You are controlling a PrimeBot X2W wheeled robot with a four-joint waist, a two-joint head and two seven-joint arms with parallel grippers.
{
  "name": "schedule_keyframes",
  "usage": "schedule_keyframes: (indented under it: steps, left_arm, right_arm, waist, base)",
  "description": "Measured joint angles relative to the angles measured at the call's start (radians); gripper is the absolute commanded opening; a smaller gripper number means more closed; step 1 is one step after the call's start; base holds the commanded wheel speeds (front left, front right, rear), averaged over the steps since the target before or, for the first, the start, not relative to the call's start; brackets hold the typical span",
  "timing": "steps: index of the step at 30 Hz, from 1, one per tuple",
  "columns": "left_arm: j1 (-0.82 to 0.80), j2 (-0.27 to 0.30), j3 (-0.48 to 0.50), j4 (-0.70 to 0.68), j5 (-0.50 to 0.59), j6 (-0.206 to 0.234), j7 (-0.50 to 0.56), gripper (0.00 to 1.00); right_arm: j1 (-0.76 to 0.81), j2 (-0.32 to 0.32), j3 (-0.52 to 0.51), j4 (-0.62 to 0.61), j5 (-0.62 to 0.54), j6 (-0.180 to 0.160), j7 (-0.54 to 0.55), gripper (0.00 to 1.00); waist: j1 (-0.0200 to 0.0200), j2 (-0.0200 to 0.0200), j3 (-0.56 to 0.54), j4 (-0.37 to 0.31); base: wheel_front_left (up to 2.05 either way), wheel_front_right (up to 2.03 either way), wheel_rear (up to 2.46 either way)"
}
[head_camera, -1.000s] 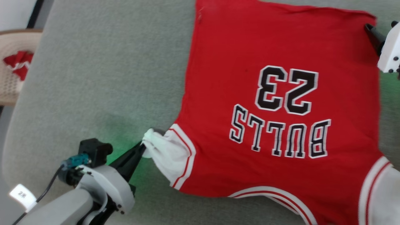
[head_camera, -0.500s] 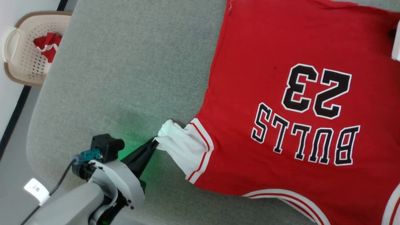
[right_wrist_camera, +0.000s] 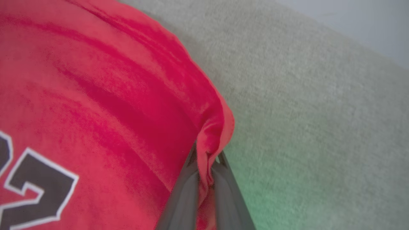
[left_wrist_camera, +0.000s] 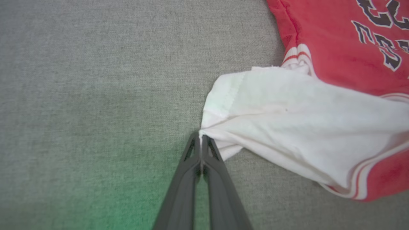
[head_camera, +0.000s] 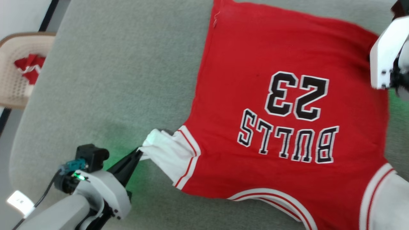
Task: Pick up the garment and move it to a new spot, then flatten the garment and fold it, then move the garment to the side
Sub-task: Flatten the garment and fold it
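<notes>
Plainly, the grey fabric worktop (head_camera: 111,80) carries the garment (head_camera: 287,57), spread flat toward the right. A beige basket (head_camera: 12,92) sits far left. The left pincer (left_wrist_camera: 200,137) is clamped tight on the white sleeve (left_wrist_camera: 287,111), and the right pincer (right_wrist_camera: 207,156) is closed on the red hem corner (right_wrist_camera: 217,127).

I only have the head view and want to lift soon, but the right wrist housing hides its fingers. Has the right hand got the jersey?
Observer: Yes. In the right wrist view the right hand is shut on a bunched fold at the jersey edge.
Operator: And the left, how much cloth has it got?
Observer: Very little. In the left wrist view the left hand pinches just the hem corner of the white sleeve.
</notes>
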Motion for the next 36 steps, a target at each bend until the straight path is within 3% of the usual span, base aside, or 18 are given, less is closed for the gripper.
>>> schedule_keyframes:
  steps: [8,16,21,28,29,30,31,32,36]
  left_arm:
    - [0.036,0.054,0.009,-0.036,-0.008,0.025,0.003,0.0]
    - [0.055,0.085,0.01,-0.076,-0.017,0.049,0.015,0.0]
    - [0.065,0.1,0.012,-0.096,-0.023,0.061,0.019,0.0]
    - [0.068,0.106,0.011,-0.107,-0.024,0.067,0.024,0.0]
    - [0.068,0.106,0.011,-0.107,-0.024,0.068,0.024,0.0]
    - [0.068,0.107,0.012,-0.107,-0.025,0.069,0.024,0.0]
    - [0.068,0.107,0.012,-0.107,-0.026,0.069,0.024,0.0]
    - [0.068,0.107,0.012,-0.107,-0.026,0.069,0.024,0.0]
    - [0.068,0.107,0.012,-0.107,-0.029,0.069,0.028,0.0]
  right_arm:
    - [0.247,-0.136,0.074,-0.349,0.207,0.0,0.106,0.0]
    - [0.583,-0.227,-0.044,-0.67,0.299,0.0,0.235,0.0]
    - [0.82,-0.207,-0.169,-0.822,0.314,0.0,0.316,0.0]
    - [1.034,-0.083,-0.317,-0.951,0.247,0.0,0.345,0.0]
    - [1.044,-0.066,-0.329,-0.96,0.231,0.0,0.336,0.2]
    - [1.051,-0.049,-0.34,-0.965,0.218,0.0,0.327,0.67]
    - [1.056,-0.034,-0.349,-0.969,0.199,0.0,0.318,0.95]
    - [1.061,-0.022,-0.355,-0.976,0.186,0.0,0.314,1.0]
    - [1.07,0.01,-0.38,-1.018,0.165,0.0,0.329,1.0]
  waist:
    - [0.0,0.0,-0.055,-0.072]
    - [0.0,0.0,-0.109,-0.137]
    - [0.0,0.0,-0.132,-0.169]
    - [0.0,0.0,-0.139,-0.191]
    - [0.0,0.0,-0.139,-0.193]
    - [0.0,0.0,-0.138,-0.195]
    - [0.0,0.0,-0.137,-0.197]
    - [0.0,0.0,-0.136,-0.199]
    - [0.0,0.0,-0.136,-0.205]
  base:
    - [0.0,0.0,0.0]
    - [0.0,0.0,0.0]
    - [0.0,0.0,0.0]
    - [0.0,0.0,0.0]
    - [0.0,0.0,0.0]
    - [0.0,0.0,0.0]
    - [0.0,0.0,0.0]
    - [0.0,0.0,0.0]
    - [0.0,0.0,0.0]
